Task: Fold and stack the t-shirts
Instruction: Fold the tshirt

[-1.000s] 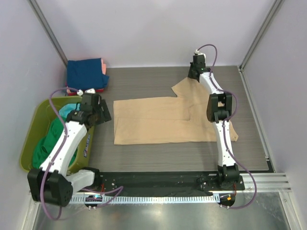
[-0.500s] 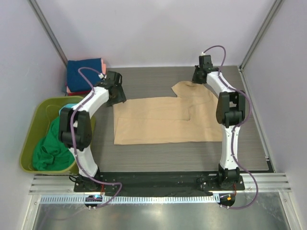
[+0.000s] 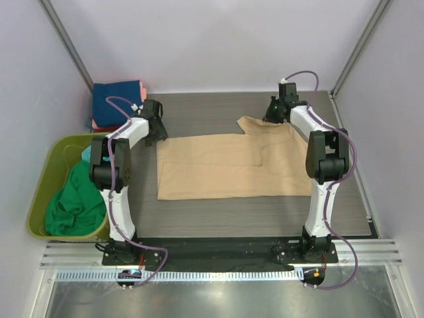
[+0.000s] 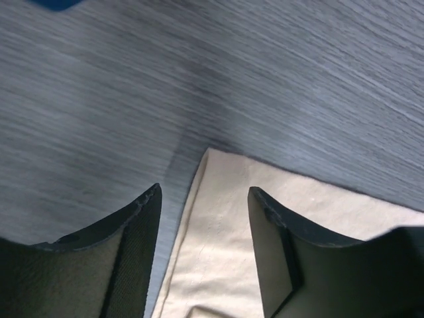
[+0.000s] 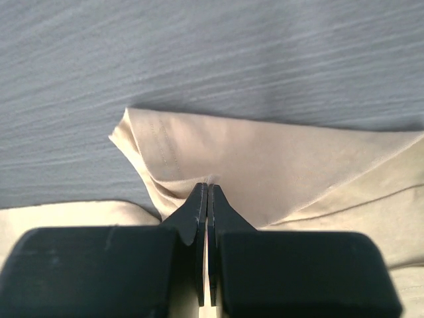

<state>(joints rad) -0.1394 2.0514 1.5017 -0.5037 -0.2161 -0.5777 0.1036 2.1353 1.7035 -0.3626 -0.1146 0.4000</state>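
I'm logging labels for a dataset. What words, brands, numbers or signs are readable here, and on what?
None can be read. The tan t-shirt, the folded stack and the green bin show no text; anything at the arm bases is too small to read.

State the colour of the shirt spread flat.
The shirt is tan, clearest in the top external view.

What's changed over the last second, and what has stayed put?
The left gripper swung away from the bin, out to the far-left corner of the tan t-shirt, its jaws narrower but open astride it. The right gripper, shut on the shirt's far sleeve, shifted slightly rightward and nearer. Nothing was newly taken or released. The shirt's body, the folded stack and the green shirt stayed put.
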